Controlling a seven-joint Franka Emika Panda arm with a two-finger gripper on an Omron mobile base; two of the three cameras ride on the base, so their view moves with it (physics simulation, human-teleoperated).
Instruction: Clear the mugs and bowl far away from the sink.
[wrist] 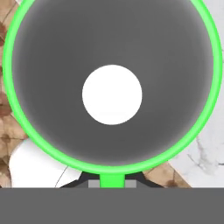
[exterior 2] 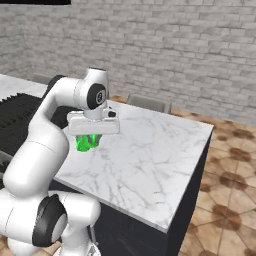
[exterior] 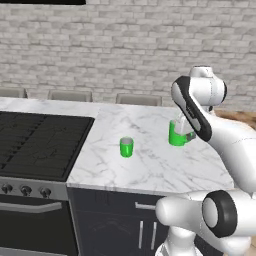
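The jaws stand nearly closed, pinched on the handle of a bright green cylindrical mug with a grey inside [wrist: 112, 52]; in the hand view its green rim rings almost the whole picture, a white round patch sits at the middle of its bottom, and a short green piece of the mug runs down between the dark finger tips at the lower edge. The two-finger gripper [exterior: 184, 131] of the white arm with dark joints [exterior: 227, 145] points down onto this mug [exterior: 176, 136], which in the left base view is at the right part of the white marble counter [exterior: 150, 165], whether resting on it or just above cannot be told. In the right base view the same mug [exterior 2: 86, 142] shows as a green patch under the white hand. A second small bright green mug [exterior: 126, 147] stands upright on the counter, well apart to the left of the held one and nearer the black stove top [exterior: 35, 145]. Behind the counter runs a pale grey brick wall [exterior: 125, 50], and brown tiled floor [exterior 2: 225, 200] lies past the counter's right end.
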